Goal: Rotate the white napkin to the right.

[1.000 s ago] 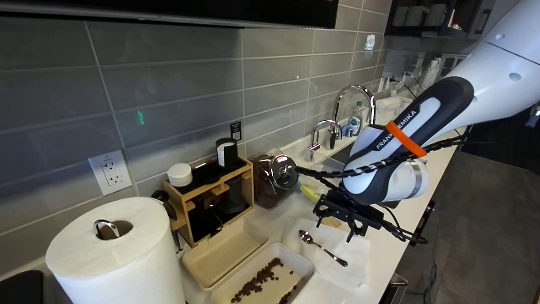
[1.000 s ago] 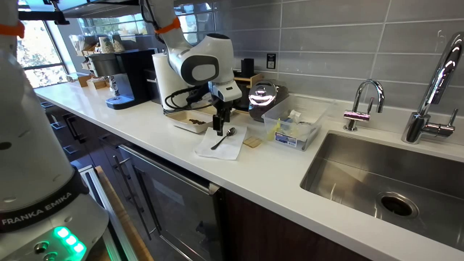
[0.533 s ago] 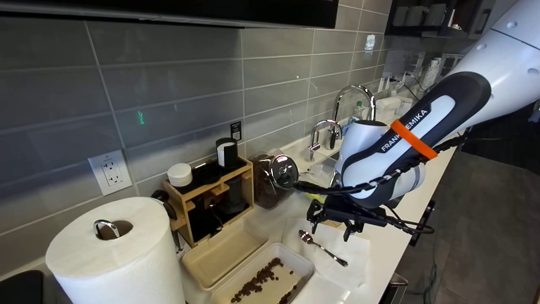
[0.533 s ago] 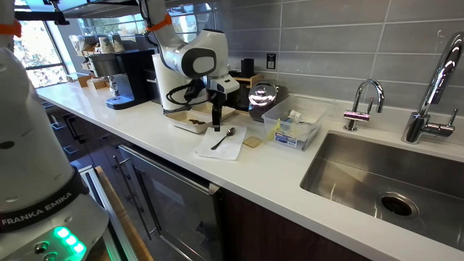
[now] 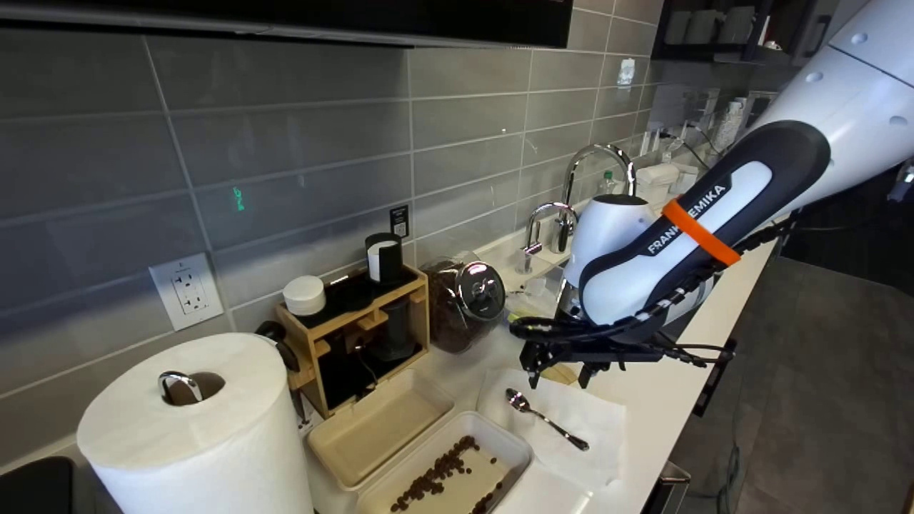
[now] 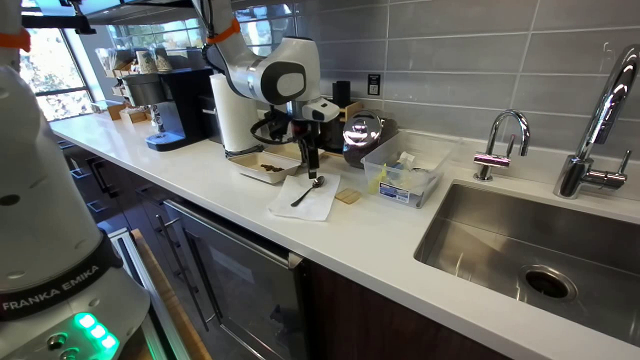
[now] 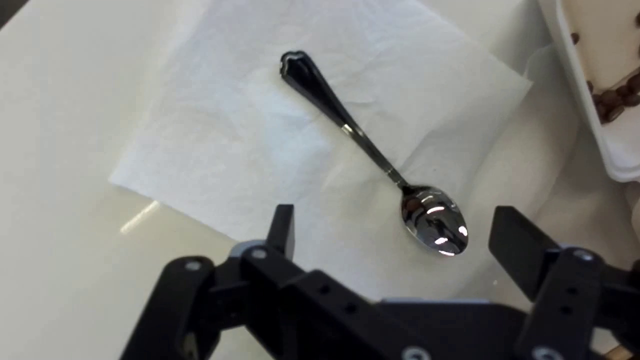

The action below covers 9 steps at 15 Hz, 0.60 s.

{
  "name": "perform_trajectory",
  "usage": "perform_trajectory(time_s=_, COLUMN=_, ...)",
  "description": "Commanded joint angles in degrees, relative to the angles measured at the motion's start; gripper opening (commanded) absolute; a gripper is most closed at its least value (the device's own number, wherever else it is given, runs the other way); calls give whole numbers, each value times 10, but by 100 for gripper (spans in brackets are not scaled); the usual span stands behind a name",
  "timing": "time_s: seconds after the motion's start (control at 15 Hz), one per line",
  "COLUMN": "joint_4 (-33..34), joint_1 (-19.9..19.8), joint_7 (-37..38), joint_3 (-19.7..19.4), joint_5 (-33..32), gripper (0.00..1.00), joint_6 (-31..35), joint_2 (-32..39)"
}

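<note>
Flat on the glossy white countertop (image 6: 370, 240), just beside a pale rectangular tray (image 6: 252, 172) with dark brown beans (image 7: 610, 97): a thin, plain white, roughly rectangular napkin (image 7: 300, 170) of paper or cloth, lightly creased. In the wrist view, askew to the frame, with one corner toward the left and another toward the upper right, the latter near the tray. In one exterior view, longer-looking sides running from the grey tiled wall (image 6: 450, 85) side toward the counter's front edge; foreshortened, so long axis not certain. On top of the napkin, a shiny silver metal spoon (image 7: 369, 147), lying slantwise, bowl toward the wall and handle toward the front edge.

Over the napkin's wall-side part, a black two-fingered gripper (image 7: 395, 207), released, with fingers (image 7: 520, 245) spread wide to either side of the spoon's bowl as seen from the wrist. No contact with the napkin.

Readable: "FRANKA EMIKA" in pale capitals on the black ring (image 6: 105, 262) around the white robot base (image 6: 120, 300), and the same name along the white-and-black arm (image 5: 635, 282) in an exterior view, partly covered by an orange strap (image 5: 700, 232). On the clear plastic bin (image 6: 426, 187) near the steel sink (image 6: 475, 245), a blue-and-white label (image 6: 395, 192); on the wall, in both exterior views, a small black plate (image 6: 374, 84) with white markings; elsewhere on the wall, a glowing green mark (image 5: 238, 198). All three too small or blurred to read.
</note>
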Motion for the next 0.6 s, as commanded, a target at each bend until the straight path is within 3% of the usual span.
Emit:
perform_trajectory(time_s=0.0, joint_4=26, joint_1=-10, joint_7=-92, joint_3=2, joint_5=-32, gripper=100, joint_6=-6, joint_2=28)
perform_trajectory(time_s=0.33, joint_4=48, joint_1=-40, joint_7=-247, joint_3=52, joint_5=-15, gripper=100, joint_6=-15, joint_2=58)
perform_trajectory(time_s=0.53, joint_4=59, joint_1=-46, joint_7=-317, joint_3=58, joint_5=-42, gripper=100, joint_6=-28, joint_2=71)
